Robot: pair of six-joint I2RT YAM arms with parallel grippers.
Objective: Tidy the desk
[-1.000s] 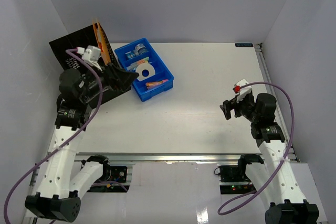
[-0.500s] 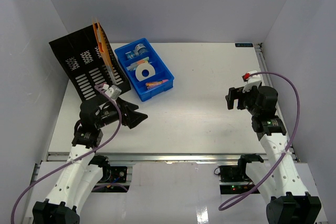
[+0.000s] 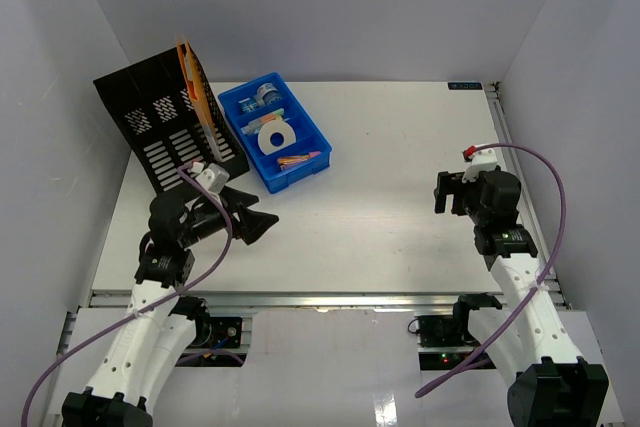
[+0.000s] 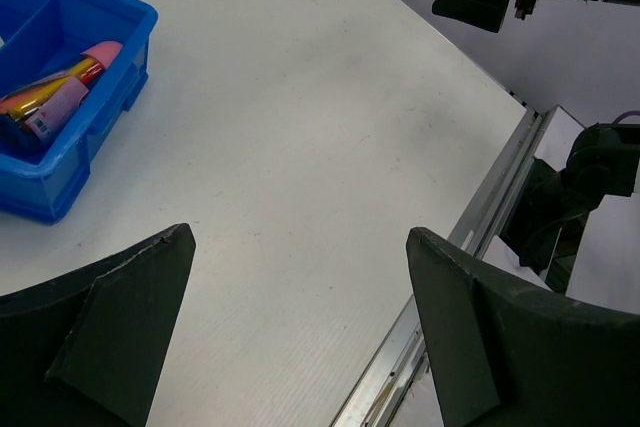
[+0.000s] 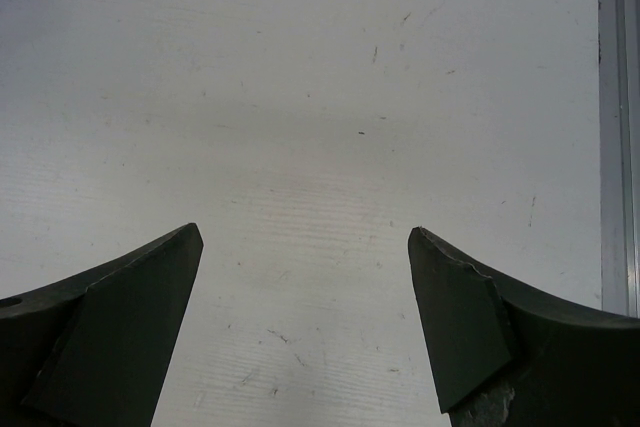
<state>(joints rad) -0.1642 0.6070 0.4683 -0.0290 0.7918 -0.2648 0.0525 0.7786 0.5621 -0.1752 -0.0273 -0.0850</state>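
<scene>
The desk [image 3: 380, 177] is a large white tabletop with a metal rail [image 3: 320, 297] along its front edge. My left gripper [image 3: 258, 219] hovers open and empty over the desk's front left, below the blue tray [image 3: 273, 131]. In the left wrist view the open gripper [image 4: 300, 247] frames bare desk [image 4: 300, 127] and the rail [image 4: 480, 237]. My right gripper [image 3: 442, 192] is open and empty above the desk's right side. In the right wrist view the gripper [image 5: 305, 237] frames only bare desk [image 5: 300, 67].
The blue tray holds a white tape roll [image 3: 274, 136], small items and coloured pens [image 4: 50, 87]. A black slotted file rack [image 3: 165, 132] with an orange folder [image 3: 193, 77] stands at the back left. Grey walls enclose the desk.
</scene>
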